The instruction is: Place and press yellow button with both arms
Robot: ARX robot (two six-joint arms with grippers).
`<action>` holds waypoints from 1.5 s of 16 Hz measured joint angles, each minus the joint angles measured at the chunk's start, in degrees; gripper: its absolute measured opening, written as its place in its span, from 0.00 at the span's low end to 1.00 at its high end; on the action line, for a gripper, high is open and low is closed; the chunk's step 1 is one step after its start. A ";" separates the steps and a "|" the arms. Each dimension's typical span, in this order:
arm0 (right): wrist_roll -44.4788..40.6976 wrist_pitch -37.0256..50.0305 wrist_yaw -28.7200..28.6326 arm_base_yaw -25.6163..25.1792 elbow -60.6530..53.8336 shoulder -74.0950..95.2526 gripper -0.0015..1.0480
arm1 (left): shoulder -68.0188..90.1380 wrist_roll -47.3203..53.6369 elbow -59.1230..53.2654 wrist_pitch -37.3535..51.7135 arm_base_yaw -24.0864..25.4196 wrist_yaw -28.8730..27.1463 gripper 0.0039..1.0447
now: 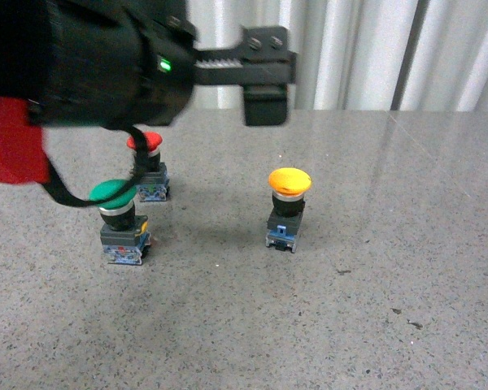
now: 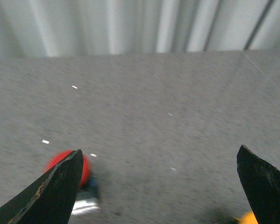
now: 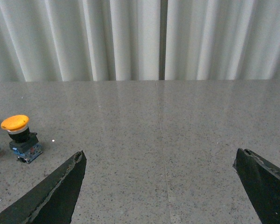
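Front view shows the small, mushroom-capped, black-collared yellow button (image 1: 286, 210) on its grey-blue block base, upright on the grey speckled stone tabletop (image 1: 366, 325). It stands well apart from a green-capped switch (image 1: 119, 221) and a red-capped switch (image 1: 149, 165), which sit near each other to its left. Our black parallel-jaw left gripper (image 2: 158, 153) hovers above the table, fingers spread wide with nothing between them. In its wrist view the red cap lies under one finger and only a sliver of yellow shows beside the other. Our right gripper (image 3: 159, 153) is likewise spread wide and empty, with the yellow button well off to one side of it. We judge three risks from here. The left wrist view takes in more of the red switch than the yellow, so a straight descent could close on the wrong one. A black cable (image 1: 65, 195) loops down beside the green cap and could drag that switch over. And the yellow button, top-heavy on a narrow base, could topple if one finger strikes its cap before the other arrives.
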 joint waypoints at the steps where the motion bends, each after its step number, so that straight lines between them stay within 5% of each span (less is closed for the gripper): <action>1: 0.00 0.00 -0.02 0.00 0.00 0.00 0.94 | -1.01 0.85 -0.50 0.42 0.81 -0.26 0.94; 5: 0.00 0.00 -0.02 0.00 0.00 0.00 0.94 | -9.49 7.19 -5.11 2.32 6.47 -0.83 0.94; 10: -0.02 0.00 0.00 0.00 0.00 0.00 0.94 | -45.57 12.81 -21.35 -5.64 18.56 5.38 0.91; 13: 0.00 0.02 0.00 0.00 0.00 0.00 0.94 | -61.86 9.55 -34.16 -9.92 29.88 15.30 0.58; 18: -0.02 0.00 -0.02 0.00 0.00 0.00 0.94 | -68.22 8.92 -43.17 -8.09 29.38 16.52 0.04; 24: -0.02 0.00 -0.02 0.00 0.00 0.00 0.94 | -75.49 8.74 -48.78 -9.55 29.38 16.52 0.01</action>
